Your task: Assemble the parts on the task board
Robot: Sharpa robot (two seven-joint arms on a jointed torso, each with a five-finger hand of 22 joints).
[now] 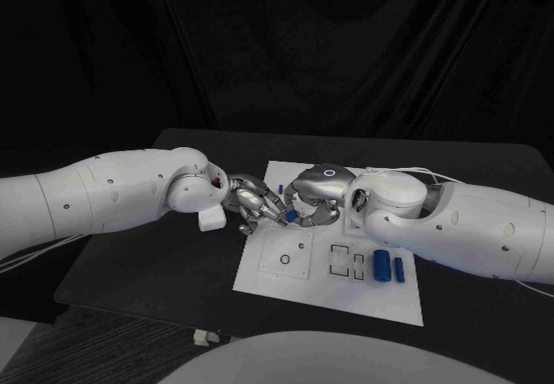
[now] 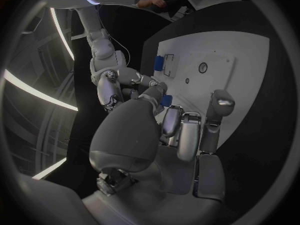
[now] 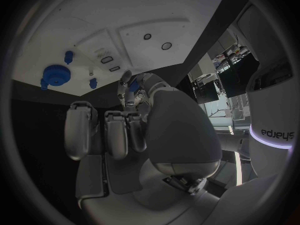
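The white task board (image 1: 347,280) lies in the middle of the black table. Above its far left part my left hand (image 1: 256,204) and right hand (image 1: 318,202) meet fingertip to fingertip. A small blue part (image 1: 292,214) sits between them, pinched from both sides. The left wrist view shows this blue part (image 2: 165,101) at the tips of the right hand (image 2: 128,87), just beyond my left hand (image 2: 184,130). In the right wrist view the part (image 3: 134,86) lies among the left hand's fingers (image 3: 128,92), ahead of the right hand (image 3: 112,135).
Two blue cylinders (image 1: 382,265) (image 1: 399,270) lie side by side at the board's near right, beside rectangular slots (image 1: 343,260). A blue peg (image 1: 281,189) stands at the board's far left. A blue gear (image 3: 56,76) and small pegs (image 3: 69,56) stand on the board.
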